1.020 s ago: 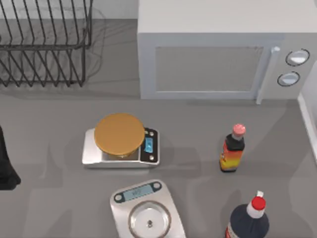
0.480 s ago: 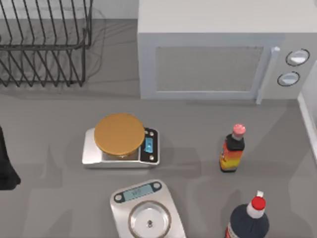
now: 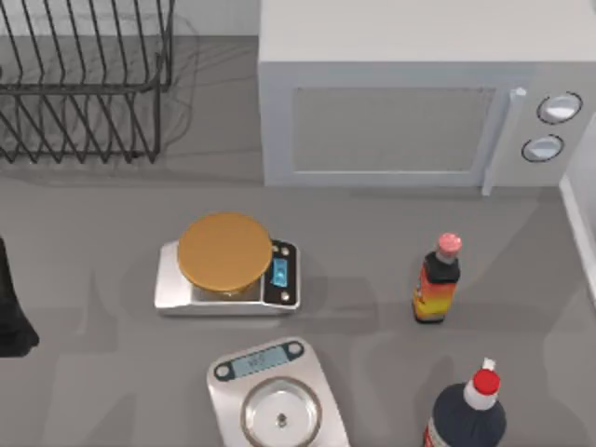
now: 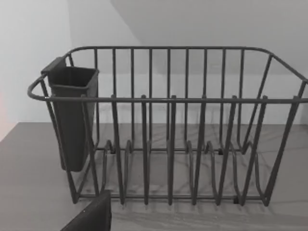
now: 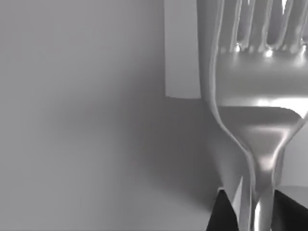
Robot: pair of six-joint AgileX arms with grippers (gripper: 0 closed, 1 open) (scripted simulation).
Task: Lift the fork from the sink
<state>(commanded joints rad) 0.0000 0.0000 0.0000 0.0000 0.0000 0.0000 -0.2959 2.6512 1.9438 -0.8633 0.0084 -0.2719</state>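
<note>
The fork [image 5: 255, 110] is seen very close in the right wrist view, silvery, with its tines pointing away from the camera and its slim neck running down between two dark fingers [image 5: 220, 214]. My right gripper [image 5: 252, 214] is shut on the fork's handle. The sink shows as a pale straight rim [image 3: 579, 223] at the top view's right edge. My left arm [image 3: 11, 312] stays parked at the top view's left edge, facing the wire rack.
A white microwave [image 3: 410, 102] stands at the back. The black wire dish rack [image 3: 79, 79] with a dark cup [image 4: 72, 115] is at the back left. Two scales [image 3: 228, 265] [image 3: 275, 396] sit mid-table, and two bottles [image 3: 438, 279] [image 3: 468, 414] stand at the right.
</note>
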